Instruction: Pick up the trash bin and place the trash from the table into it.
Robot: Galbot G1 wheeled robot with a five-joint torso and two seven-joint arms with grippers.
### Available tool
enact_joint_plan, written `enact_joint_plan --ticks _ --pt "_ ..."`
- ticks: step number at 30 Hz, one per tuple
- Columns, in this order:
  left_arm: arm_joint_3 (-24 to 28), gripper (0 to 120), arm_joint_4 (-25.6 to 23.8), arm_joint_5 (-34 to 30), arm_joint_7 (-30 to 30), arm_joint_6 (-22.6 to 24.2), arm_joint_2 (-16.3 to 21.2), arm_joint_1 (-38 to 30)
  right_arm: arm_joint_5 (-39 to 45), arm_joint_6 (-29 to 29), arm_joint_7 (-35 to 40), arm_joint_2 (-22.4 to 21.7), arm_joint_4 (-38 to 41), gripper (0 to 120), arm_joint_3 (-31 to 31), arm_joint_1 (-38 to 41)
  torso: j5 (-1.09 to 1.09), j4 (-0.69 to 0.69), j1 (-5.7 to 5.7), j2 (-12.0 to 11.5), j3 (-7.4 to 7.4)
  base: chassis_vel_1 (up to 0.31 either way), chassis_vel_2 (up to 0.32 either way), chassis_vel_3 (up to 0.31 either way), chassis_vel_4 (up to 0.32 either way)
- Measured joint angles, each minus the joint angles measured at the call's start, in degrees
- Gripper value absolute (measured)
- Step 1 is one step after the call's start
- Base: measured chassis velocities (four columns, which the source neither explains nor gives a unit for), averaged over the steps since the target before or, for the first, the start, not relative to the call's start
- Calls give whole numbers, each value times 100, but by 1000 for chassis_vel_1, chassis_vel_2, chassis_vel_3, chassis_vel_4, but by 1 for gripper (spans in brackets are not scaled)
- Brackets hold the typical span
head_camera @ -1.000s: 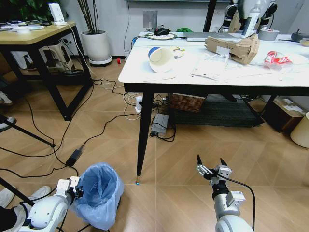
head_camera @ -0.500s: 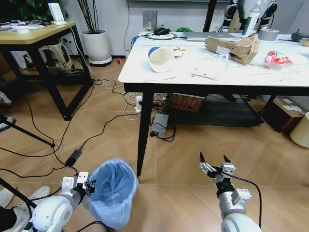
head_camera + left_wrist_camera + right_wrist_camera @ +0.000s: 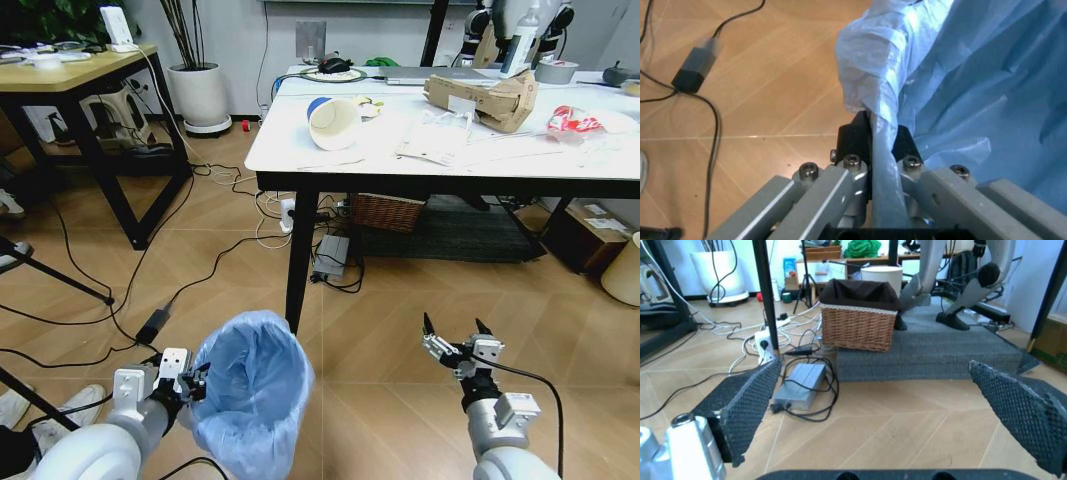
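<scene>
The trash bin point(image 3: 252, 388), lined with a crinkled light-blue bag, hangs lifted off the floor at the lower left. My left gripper point(image 3: 190, 383) is shut on its rim; in the left wrist view the black fingers point(image 3: 855, 137) pinch the trash bin's point(image 3: 973, 75) bag-covered rim. My right gripper point(image 3: 453, 338) stands open and empty low on the right, over bare floor, with its mesh pads point(image 3: 747, 405) spread wide apart. On the white table point(image 3: 300, 150) lies trash: a blue-white paper cup point(image 3: 332, 122), a torn cardboard box point(image 3: 485, 98), white papers point(image 3: 435, 138) and a crushed red-labelled bottle point(image 3: 575, 120).
Black table leg point(image 3: 297, 280) stands just beyond the bin. Cables and a power brick point(image 3: 153, 325) trail over the wooden floor on the left. A wicker basket point(image 3: 860, 315) and grey mat sit under the table. A wooden desk point(image 3: 80, 70) stands far left, a cream bin point(image 3: 625, 270) far right.
My left gripper has lifted the trash bin up and to the right, nearer the table leg. The right gripper has drifted slightly right and higher, still open.
</scene>
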Motion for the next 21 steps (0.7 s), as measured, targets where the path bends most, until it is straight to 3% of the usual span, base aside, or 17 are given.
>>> enact_joint_plan --ticks 5,10,21 --pt "97 0 -238 -490 -676 -1 13 274 -32 -10 15 11 86 100 -9 -112 -1 0 0 0 0 0 0 0 0" --pt "96 0 -240 -530 -1105 -2 -75 780 -113 -8 15 58 133 100 -42 -176 0 1 0 0 0 0 0 0 0" --pt "-47 0 -204 -396 -1127 -6 23 1025 -185 -1 3 140 189 100 -74 -218 0 1 0 0 1 0 0 0 0"
